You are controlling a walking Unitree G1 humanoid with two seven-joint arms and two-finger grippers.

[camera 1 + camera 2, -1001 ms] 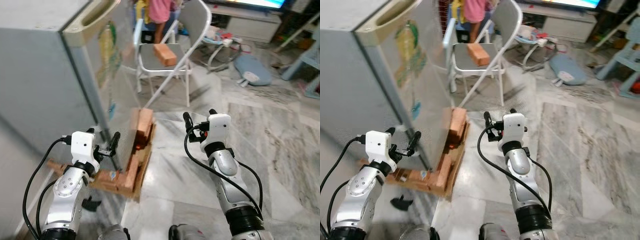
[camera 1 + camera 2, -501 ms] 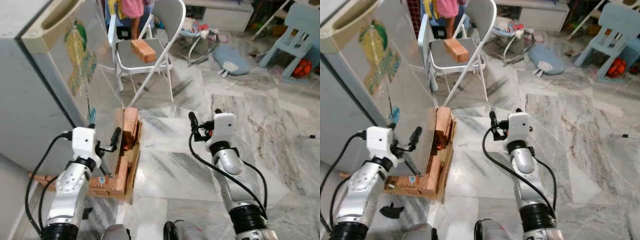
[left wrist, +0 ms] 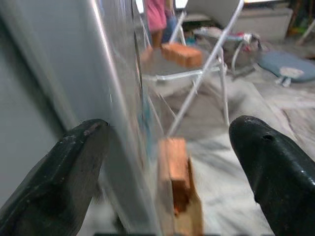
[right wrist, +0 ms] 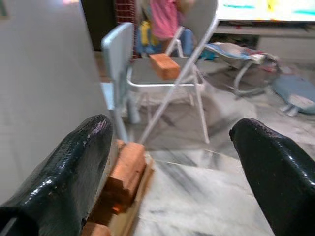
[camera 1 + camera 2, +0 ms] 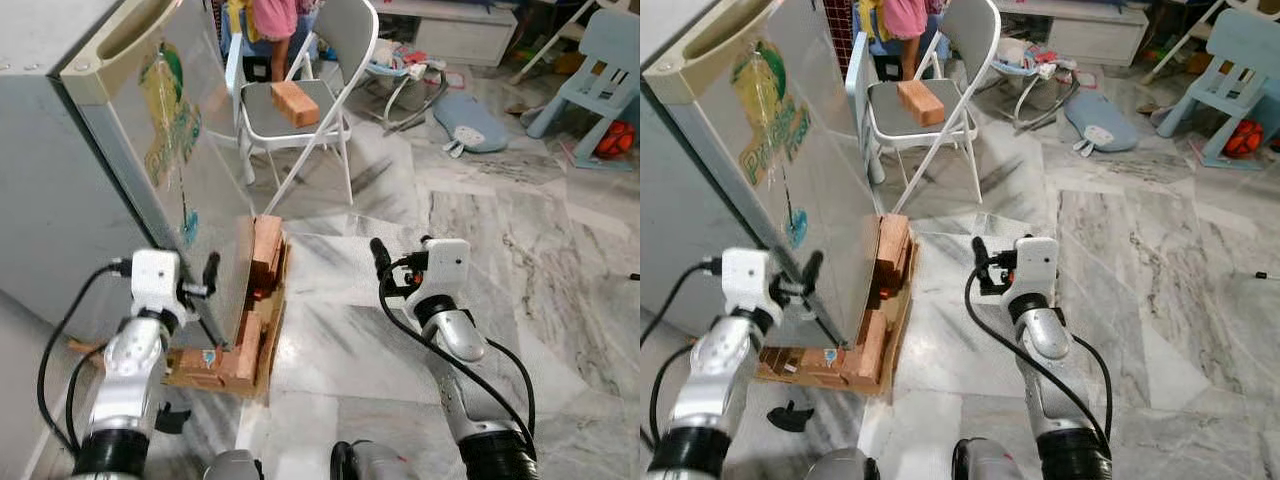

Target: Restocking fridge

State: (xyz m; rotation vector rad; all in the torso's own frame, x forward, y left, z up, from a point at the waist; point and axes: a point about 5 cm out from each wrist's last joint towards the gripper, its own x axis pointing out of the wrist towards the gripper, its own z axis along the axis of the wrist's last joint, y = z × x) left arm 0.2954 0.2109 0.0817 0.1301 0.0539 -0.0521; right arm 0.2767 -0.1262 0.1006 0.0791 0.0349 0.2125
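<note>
The grey fridge (image 5: 90, 190) stands at my left; its sticker-covered door (image 5: 770, 150) faces right, a recessed handle along its top. My left gripper (image 5: 205, 275) is low at the door's lower corner, open. In the left wrist view the door's edge (image 3: 115, 113) runs between its fingers (image 3: 74, 167). My right gripper (image 5: 400, 248) hovers over the marble floor to the right of the fridge, open with nothing between its fingers (image 4: 275, 167).
Stacked bricks (image 5: 265, 255) on a wooden board (image 5: 215, 365) prop the fridge's base. A grey folding chair (image 5: 345, 60) with a brick (image 5: 295, 102) on its seat stands ahead, a person behind it. Blue child's chair (image 5: 605, 60), a baby bouncer and toys lie far right.
The camera has swung and shifted. My left gripper has come closer to the fridge door's lower edge. The right arm keeps much the same pose.
</note>
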